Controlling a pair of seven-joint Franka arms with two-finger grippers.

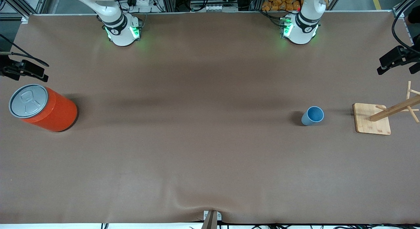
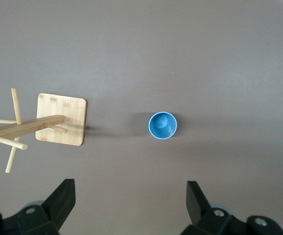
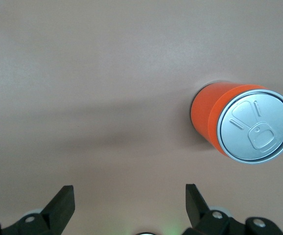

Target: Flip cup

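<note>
The cup point(image 1: 312, 115) is small and light blue. It stands upright on the brown table toward the left arm's end, mouth up, with its darker blue inside showing. The left wrist view looks down into the cup point(image 2: 162, 126) from high up. My left gripper point(image 2: 130, 193) hangs open over bare table, well apart from the cup, with nothing between its fingers. My right gripper point(image 3: 129, 196) is also open and empty, high over bare table near the orange can. Both grippers show in the front view, and the arms' bases.
A big orange can point(image 1: 42, 107) with a grey lid stands at the right arm's end, also seen as the can point(image 3: 239, 125). A wooden peg rack point(image 1: 372, 119) on a square base stands beside the cup; the rack point(image 2: 60, 119) leans its pegs outward. My black grippers hang over the table's ends.
</note>
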